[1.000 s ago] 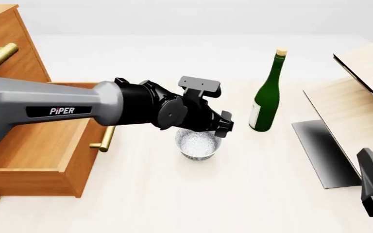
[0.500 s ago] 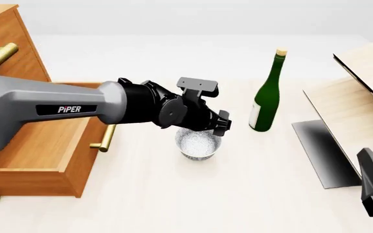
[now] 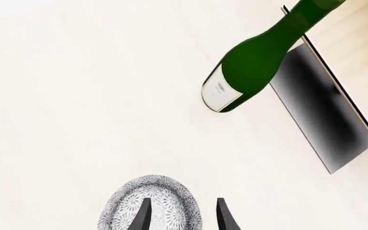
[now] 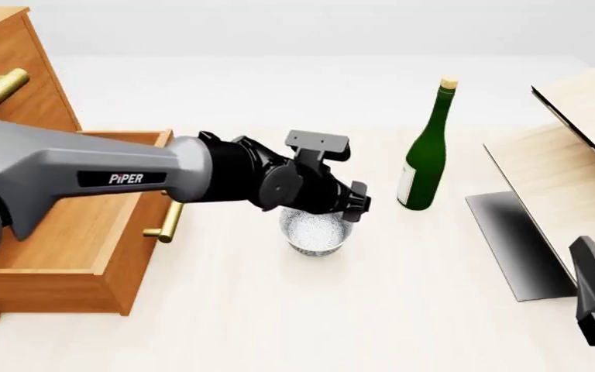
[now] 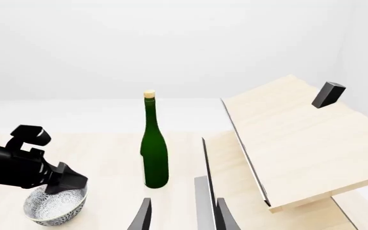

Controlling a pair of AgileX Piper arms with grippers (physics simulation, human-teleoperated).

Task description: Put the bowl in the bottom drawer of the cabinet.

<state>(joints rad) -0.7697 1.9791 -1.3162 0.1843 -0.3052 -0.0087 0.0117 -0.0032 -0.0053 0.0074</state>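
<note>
Reaching over the bowl (image 4: 316, 230) with the left gripper (image 3: 182, 215), fingers spread and straddling one wall of the rim: one finger inside the bowl, the other just outside it. Not yet clenched on anything, judging by the clear gap in the left wrist view. Sitting upright on the table (image 4: 276, 310), near the middle, just beside the front corner of the bottom drawer (image 4: 70, 232), already pulled out of the cabinet (image 4: 8, 70) with its hollow exposed. Lying to the bowl's left in the front view, so the carry after the grasp probably runs sideways toward the left arm's own side, a short trip. Standing behind and to the right of the bowl, well apart from it, a green bottle (image 4: 424, 155); beyond that, a pale wooden box (image 4: 576, 147) with a black panel. Idling low at the table's right edge, far from the bowl, the right gripper (image 5: 182, 218), fingers parted and holding nothing. Plainly the left arm's job, being directly above the bowl. Closing on the rim wall comes next, most likely.
</note>
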